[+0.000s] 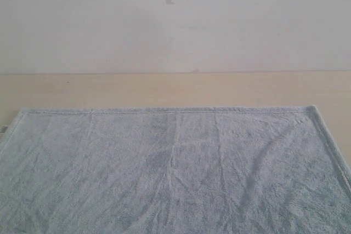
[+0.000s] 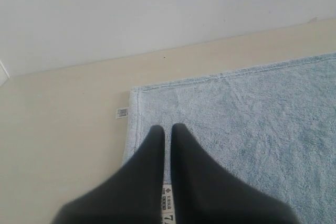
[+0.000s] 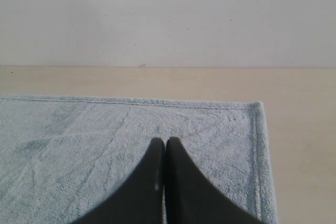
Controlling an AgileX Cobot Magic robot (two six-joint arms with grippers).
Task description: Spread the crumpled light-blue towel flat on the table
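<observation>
The light-blue towel (image 1: 175,173) lies spread out flat on the beige table (image 1: 164,89), with shallow creases and its far hem straight. Neither gripper shows in the exterior view. In the left wrist view my left gripper (image 2: 167,127) hovers over the towel (image 2: 252,129) near its far left corner, black fingers shut to a thin slit with nothing held. A small white barcode label (image 2: 122,112) sticks out at that corner. My right gripper (image 3: 165,140) is over the towel (image 3: 105,145) near the far right corner, fingers pressed together and empty.
A white-grey wall (image 1: 175,20) rises behind the table's far edge. Bare tabletop (image 2: 63,129) lies left of the towel and more bare tabletop (image 3: 299,129) lies right of it. A white printed strip (image 2: 167,203) shows in the slit between the left fingers.
</observation>
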